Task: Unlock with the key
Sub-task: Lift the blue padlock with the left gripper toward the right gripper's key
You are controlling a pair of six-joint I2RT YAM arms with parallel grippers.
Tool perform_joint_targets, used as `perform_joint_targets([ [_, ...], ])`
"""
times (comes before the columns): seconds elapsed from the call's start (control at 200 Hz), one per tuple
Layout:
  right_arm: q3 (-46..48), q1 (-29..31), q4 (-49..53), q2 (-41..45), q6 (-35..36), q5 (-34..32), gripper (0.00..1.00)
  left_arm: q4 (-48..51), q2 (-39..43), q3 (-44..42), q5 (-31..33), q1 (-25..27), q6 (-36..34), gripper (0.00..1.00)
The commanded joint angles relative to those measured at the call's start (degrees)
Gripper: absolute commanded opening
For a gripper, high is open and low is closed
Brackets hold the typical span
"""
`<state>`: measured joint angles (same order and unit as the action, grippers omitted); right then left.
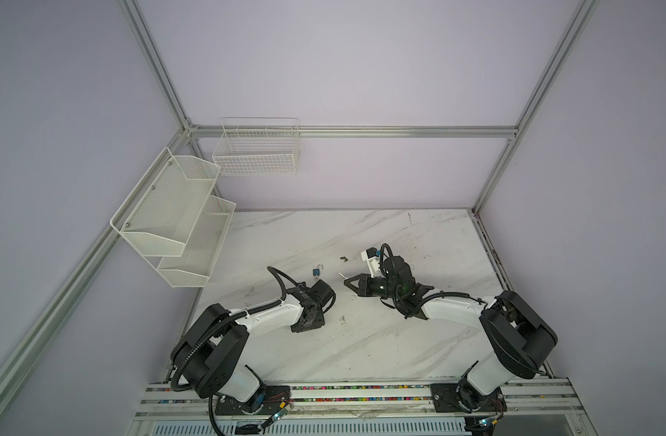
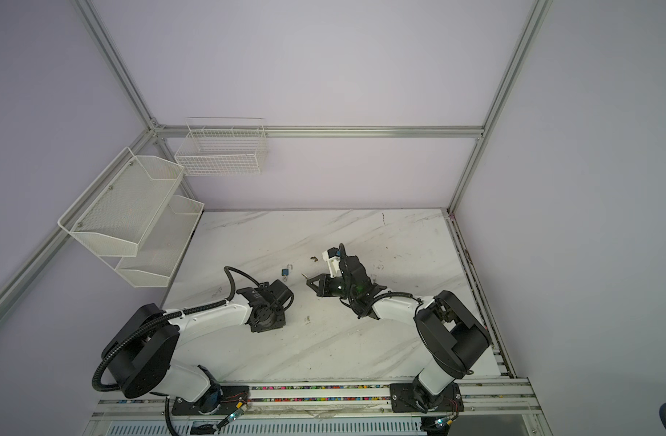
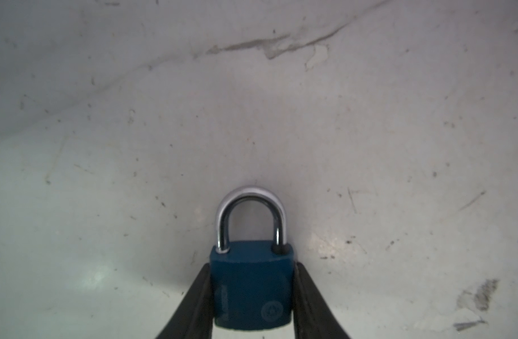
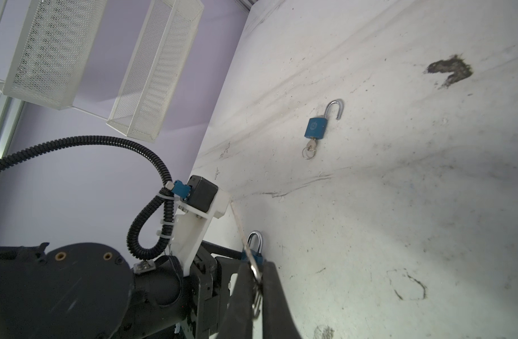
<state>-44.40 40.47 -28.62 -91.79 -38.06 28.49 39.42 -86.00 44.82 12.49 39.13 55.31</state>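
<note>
A blue padlock (image 3: 251, 287) with its silver shackle closed lies on the marble table (image 3: 369, 146). My left gripper (image 3: 253, 265) is shut on its body, one black finger pressed to each side. The right wrist view shows the same padlock (image 4: 256, 232) just past the key. Both top views hide this padlock and the left fingers under the left wrist (image 1: 316, 298). My right gripper (image 4: 259, 264) is shut on a small silver key (image 4: 243, 239), blade pointing toward the held padlock and key ring between the fingers. In both top views the right gripper (image 1: 345, 282) (image 2: 308, 282) points left with the key (image 1: 340, 275).
A second blue padlock (image 4: 315, 127) (image 1: 317, 271) lies on the table just beyond the left wrist, shackle open and a key in it. A small dark piece (image 1: 343, 259) lies farther back. Mesh shelves (image 1: 172, 219) and a wire basket (image 1: 255, 151) hang on the left and back walls.
</note>
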Motion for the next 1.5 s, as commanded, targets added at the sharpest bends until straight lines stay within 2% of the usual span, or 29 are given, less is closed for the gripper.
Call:
perform_joint_targets([
  [0.0,-1.1,0.0,-2.0,-0.7,-0.8,0.6,0.00,-0.5,-0.9,-0.4,-1.3,0.2,-0.2,0.25],
  [0.325,-1.2,0.0,-2.0,-0.1,-1.7,0.5,0.00,-0.4,4.1,0.0,-1.3,0.1,0.1,0.00],
  [0.525,-0.9,0.0,-1.1,1.6,-1.6,0.5,0.00,-0.5,10.9,-0.5,-1.1,0.1,2.2,0.00],
  [0.635,-2.2,0.0,4.8,3.8,1.3,-2.5,0.00,-0.5,15.3,-0.4,-0.6,0.1,3.8,0.00],
  [0.765,-1.9,0.0,7.6,6.1,1.4,-5.0,0.00,-0.5,19.7,1.1,0.7,0.1,5.3,0.00],
  [1.065,-1.7,2.8,10.7,7.2,2.1,-10.3,0.00,-4.5,22.3,7.3,6.0,0.1,8.5,0.00],
  [1.28,-0.2,6.8,5.0,5.5,-1.7,-11.9,0.00,-8.0,22.5,9.8,10.9,0.0,12.8,0.00],
  [1.495,0.3,10.3,-3.9,2.5,-7.2,-12.0,0.00,-11.3,22.8,10.4,11.4,-0.2,14.9,0.00],
])
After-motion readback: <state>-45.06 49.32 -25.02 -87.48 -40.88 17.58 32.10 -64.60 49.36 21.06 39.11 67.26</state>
